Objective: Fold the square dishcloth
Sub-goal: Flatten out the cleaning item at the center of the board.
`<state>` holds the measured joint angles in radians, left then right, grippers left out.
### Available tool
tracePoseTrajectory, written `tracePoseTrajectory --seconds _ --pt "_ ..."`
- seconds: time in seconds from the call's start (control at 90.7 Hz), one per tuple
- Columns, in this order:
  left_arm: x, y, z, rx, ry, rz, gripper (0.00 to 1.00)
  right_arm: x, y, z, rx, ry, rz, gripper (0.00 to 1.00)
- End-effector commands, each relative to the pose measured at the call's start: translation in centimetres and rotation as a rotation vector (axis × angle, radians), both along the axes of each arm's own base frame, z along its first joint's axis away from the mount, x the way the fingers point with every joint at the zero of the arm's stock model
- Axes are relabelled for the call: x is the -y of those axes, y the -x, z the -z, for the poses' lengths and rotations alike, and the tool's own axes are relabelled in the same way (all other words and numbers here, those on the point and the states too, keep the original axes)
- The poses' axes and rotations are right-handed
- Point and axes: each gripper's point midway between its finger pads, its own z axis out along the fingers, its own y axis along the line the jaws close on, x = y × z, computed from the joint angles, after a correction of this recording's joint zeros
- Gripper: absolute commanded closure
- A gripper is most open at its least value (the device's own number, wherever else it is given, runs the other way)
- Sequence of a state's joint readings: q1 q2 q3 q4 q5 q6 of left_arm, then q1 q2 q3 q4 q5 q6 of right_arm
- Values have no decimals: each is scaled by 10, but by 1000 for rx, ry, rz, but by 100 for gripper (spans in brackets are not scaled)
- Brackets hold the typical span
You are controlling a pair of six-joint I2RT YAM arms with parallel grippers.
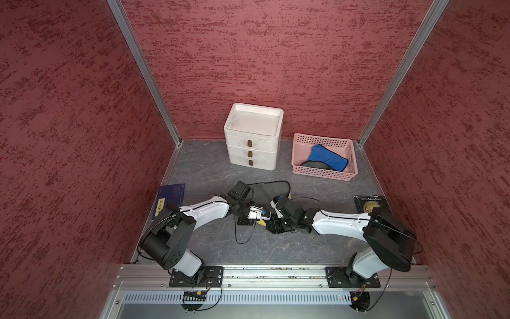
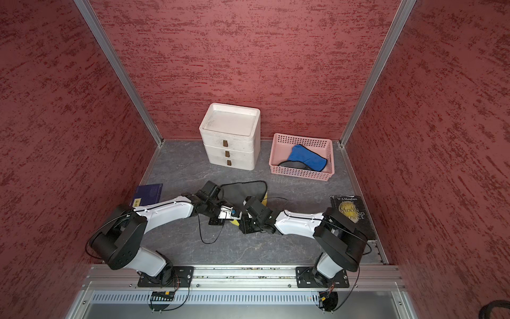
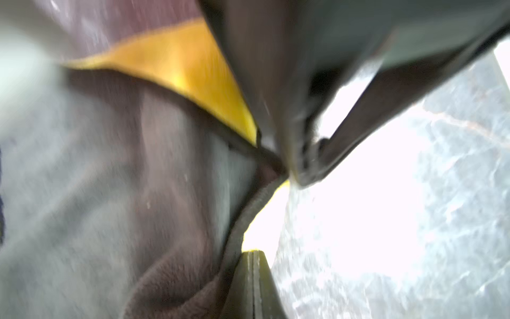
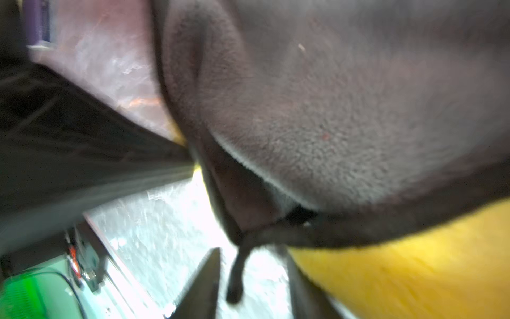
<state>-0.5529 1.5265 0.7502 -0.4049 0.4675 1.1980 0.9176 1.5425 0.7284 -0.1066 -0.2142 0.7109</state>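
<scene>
The square dishcloth (image 1: 269,190) is grey with a dark hem and a yellow underside (image 4: 414,262). It lies rumpled mid-table, its near part lifted where both arms meet. My left gripper (image 3: 252,276) is shut, and the cloth's hemmed edge (image 3: 248,210) runs down into its tips, with a yellow sliver there. In a top view the left gripper (image 1: 262,215) sits beside my right gripper (image 1: 273,221). The right gripper (image 4: 254,281) is open. A dark loop of the hem (image 4: 237,276) hangs free between its fingers (image 4: 207,281). The cloth's near corner is hidden under the wrists in both top views.
A white three-drawer unit (image 1: 252,138) stands at the back. A pink basket (image 1: 323,172) holding a blue cloth (image 1: 327,157) is at the back right. A blue book (image 1: 169,197) lies left and a black book (image 2: 353,212) right. A cable loop (image 1: 242,237) droops on the table.
</scene>
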Motion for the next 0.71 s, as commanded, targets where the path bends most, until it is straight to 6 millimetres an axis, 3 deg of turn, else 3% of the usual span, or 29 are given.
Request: tracePoseTrajectory --seconds 0.0,0.22,0.375,0.419,0.474,0.529,0.595,0.694 --pt "-20 0 6 14 -54 -29 100 5 -11 -14 49 -35 40 38" --pt "-37 -3 10 26 -92 -62 100 27 -31 -1 31 39 167 37" --pt "-27 8 -6 49 -68 -47 100 41 -42 5 40 111 231 45" --pt "-19 17 -14 64 -52 -23 91 44 -43 5 48 125 239 48" --pt "-8 26 -23 89 -20 10 67 45 -45 4 53 131 244 54" --pt "5 32 -31 92 16 34 53 45 -46 4 53 132 242 60" --pt "19 34 -41 67 50 47 44 45 -46 4 51 137 241 66" --pt "33 19 -33 46 33 33 38 49 -45 5 50 150 250 78"
